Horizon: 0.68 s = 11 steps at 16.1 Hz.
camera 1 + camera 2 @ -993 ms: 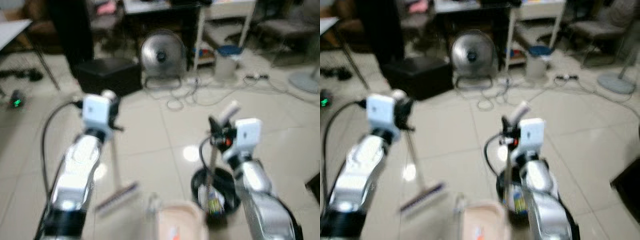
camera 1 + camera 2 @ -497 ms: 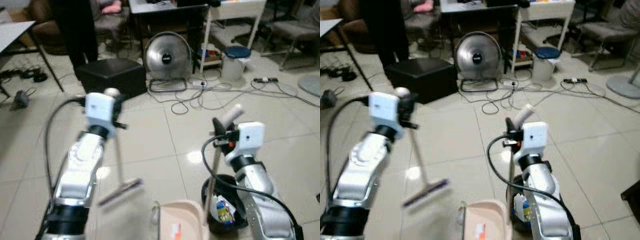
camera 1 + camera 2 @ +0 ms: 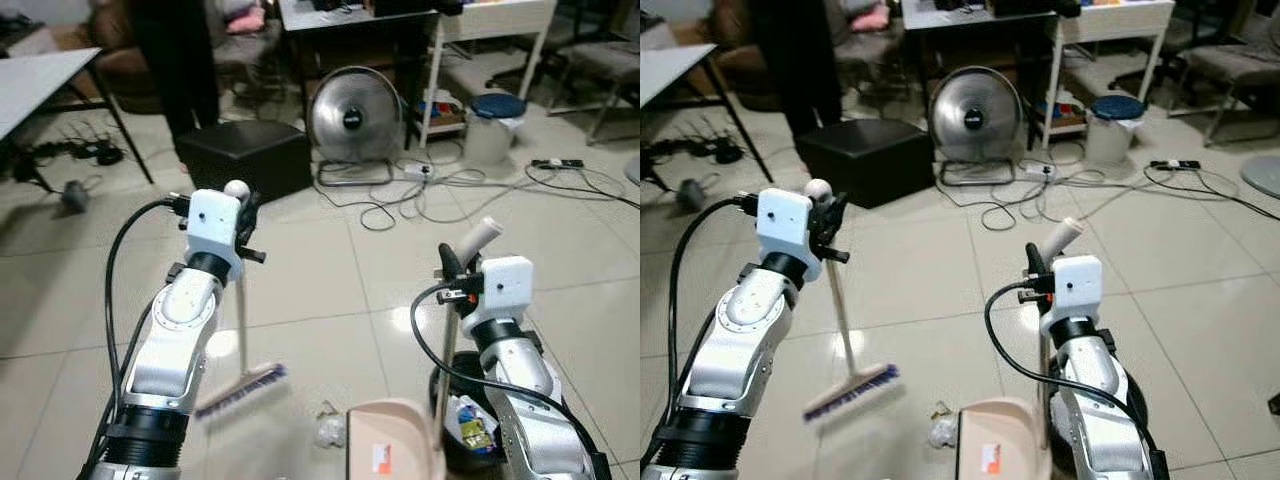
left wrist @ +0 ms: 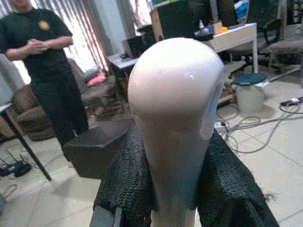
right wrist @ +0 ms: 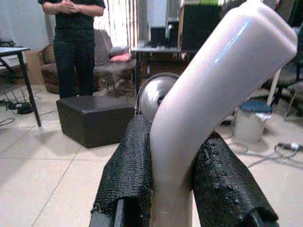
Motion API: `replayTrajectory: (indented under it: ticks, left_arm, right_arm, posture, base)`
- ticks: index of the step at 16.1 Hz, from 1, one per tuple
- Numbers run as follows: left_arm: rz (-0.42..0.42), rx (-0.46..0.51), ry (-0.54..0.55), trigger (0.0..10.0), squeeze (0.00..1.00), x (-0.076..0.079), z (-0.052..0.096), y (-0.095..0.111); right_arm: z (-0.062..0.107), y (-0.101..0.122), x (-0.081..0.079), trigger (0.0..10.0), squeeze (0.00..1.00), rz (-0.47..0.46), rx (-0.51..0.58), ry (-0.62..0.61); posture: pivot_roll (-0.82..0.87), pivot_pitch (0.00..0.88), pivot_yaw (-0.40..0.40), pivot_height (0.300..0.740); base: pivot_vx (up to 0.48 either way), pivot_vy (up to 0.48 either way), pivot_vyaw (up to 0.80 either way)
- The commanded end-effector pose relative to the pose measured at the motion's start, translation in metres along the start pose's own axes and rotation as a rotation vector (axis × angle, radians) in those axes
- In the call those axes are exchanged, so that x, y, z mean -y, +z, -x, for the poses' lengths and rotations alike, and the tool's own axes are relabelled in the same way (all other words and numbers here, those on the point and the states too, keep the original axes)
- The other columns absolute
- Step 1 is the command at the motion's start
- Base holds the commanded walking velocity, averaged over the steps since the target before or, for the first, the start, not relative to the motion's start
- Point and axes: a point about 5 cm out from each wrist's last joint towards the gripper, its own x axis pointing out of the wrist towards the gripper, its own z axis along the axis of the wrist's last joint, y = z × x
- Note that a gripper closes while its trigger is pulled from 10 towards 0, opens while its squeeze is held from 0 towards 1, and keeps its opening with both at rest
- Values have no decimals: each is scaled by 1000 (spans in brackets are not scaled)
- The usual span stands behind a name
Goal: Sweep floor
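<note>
From the head camera, we see our left gripper (image 3: 236, 208) holding the broom (image 3: 241, 330) near the rounded top of its handle, the stick slanting down to the bristle head, which rests on the tiled floor (image 3: 330, 270) ahead of us on our left. Our right gripper (image 3: 452, 275) holds the bent handle of the dustpan (image 3: 392, 444), whose pale tray sits flat on the tiles just before us. A small crumpled scrap (image 3: 327, 428) lies between the bristles and the pan's mouth, close to the pan.

We judge the broom light and stiff, its smooth plastic likely slippery, so a high hold gives reach but weak leverage; the bristles should flex. The scrap looks nearly weightless and may skitter.

A black bin (image 3: 480, 425) with wrappers stands beside our right arm. The glossy tiles reflect light. Further off stand a round fan (image 3: 348, 117), a black box (image 3: 247, 157), a white bucket (image 3: 494, 125), loose cables (image 3: 440, 195) and table legs.

From the left wrist, the mesh-padded fingers (image 4: 128, 179) are clenched on the broom's knob; a person (image 4: 45, 71) in dark clothes stands behind.

From the right wrist, the pads (image 5: 130, 165) clamp the dustpan's curved grip.
</note>
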Motion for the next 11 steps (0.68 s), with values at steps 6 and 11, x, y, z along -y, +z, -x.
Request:
replayTrajectory:
  ticks: [6,11]
  left_arm:
    - [-19,61,19,10000,0,-3,-7,8]
    - [20,72,75,10000,0,-4,-17,2]
  right_arm:
    - [-19,7,2,10000,0,80,132,13]
    - [-41,-13,-13,10000,0,81,95,71]
  posture:
    - [-13,2,109,740]
    - [69,85,108,740]
  base:
    - [0,0,0]
    - [0,0,0]
